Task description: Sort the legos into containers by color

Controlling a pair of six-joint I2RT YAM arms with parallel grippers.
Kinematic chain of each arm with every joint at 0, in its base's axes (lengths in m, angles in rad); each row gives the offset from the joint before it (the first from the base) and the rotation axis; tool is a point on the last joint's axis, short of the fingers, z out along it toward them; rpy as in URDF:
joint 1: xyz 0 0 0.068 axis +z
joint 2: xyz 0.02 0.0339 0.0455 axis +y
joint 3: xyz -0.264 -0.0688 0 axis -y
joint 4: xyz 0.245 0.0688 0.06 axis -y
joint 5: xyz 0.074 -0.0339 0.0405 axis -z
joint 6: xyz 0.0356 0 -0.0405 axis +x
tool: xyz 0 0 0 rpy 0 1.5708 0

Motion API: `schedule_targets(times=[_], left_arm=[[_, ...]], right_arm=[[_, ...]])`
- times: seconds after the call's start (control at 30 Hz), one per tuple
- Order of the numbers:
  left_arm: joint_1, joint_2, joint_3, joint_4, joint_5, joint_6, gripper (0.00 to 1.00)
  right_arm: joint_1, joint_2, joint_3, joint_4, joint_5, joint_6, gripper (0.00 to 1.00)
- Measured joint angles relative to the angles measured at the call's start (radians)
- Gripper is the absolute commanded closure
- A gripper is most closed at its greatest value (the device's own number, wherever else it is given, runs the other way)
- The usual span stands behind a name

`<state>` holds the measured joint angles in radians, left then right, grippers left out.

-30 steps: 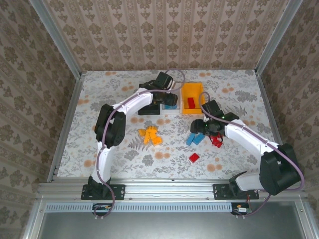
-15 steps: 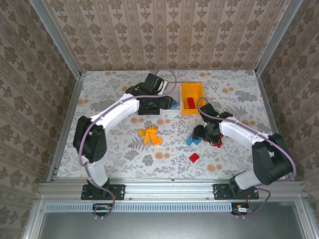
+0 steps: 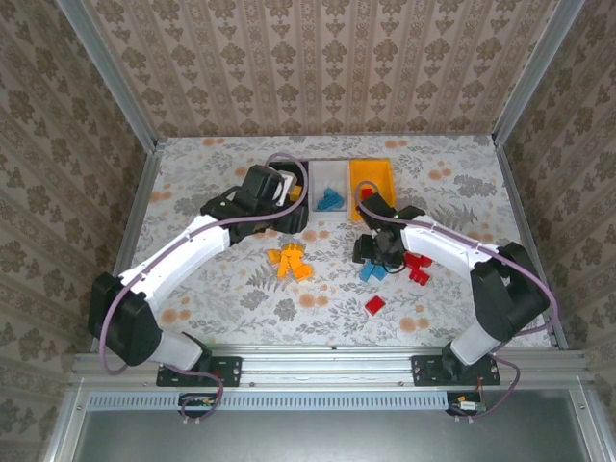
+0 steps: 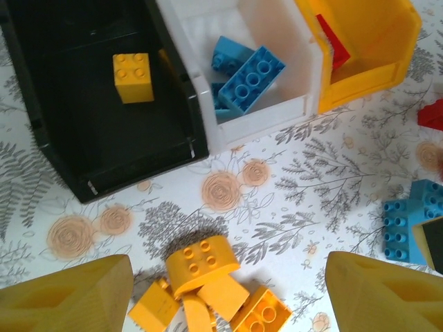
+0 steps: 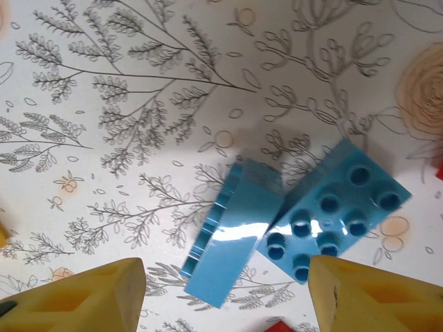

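Jaws of left tool [image 4: 221, 297] apart, gripping nothing; hangs above heap of yellow-orange legos [image 4: 208, 283] on counter [image 4: 291, 187]. Just beyond, containers [image 3: 332, 173] in a row: black bin [image 4: 118, 145] with one yellow brick [image 4: 133, 77], white bin [image 4: 263, 117] with blue bricks [image 4: 250, 77], orange-yellow bin [image 4: 374, 41] with red brick [image 4: 334, 48]. Right tool [image 5: 225, 297] likewise parted and empty, over two touching blue legos [image 5: 325, 207], red legos [image 3: 416, 267] close by.

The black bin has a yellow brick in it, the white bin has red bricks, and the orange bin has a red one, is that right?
Not quite: the white bin holds blue bricks, not red ones, as the left wrist view shows. The rest is right.
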<state>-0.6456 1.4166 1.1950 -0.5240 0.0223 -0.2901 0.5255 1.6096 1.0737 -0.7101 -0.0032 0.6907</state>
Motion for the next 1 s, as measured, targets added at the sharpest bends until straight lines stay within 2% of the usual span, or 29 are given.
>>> schedule_targets(times=[0.3, 0.6, 0.9, 1.0], left_arm=[[0.06, -0.098, -0.078, 0.0, 0.002, -0.002, 0.25], [0.082, -0.103, -0.131, 0.015, 0.019, -0.005, 0.25], [0.093, -0.103, -0.149, 0.038, 0.032, -0.02, 0.24], [0.094, -0.103, -0.15, 0.046, 0.037, -0.025, 0.24]], right_arm=[[0.004, 0.107, 0.034, -0.02, 0.005, 0.02, 0.46], [0.008, 0.173, 0.095, -0.026, 0.005, 0.021, 0.58], [0.014, 0.203, 0.12, -0.04, 0.017, 0.008, 0.82], [0.017, 0.204, 0.121, -0.042, 0.019, 0.0, 0.83]])
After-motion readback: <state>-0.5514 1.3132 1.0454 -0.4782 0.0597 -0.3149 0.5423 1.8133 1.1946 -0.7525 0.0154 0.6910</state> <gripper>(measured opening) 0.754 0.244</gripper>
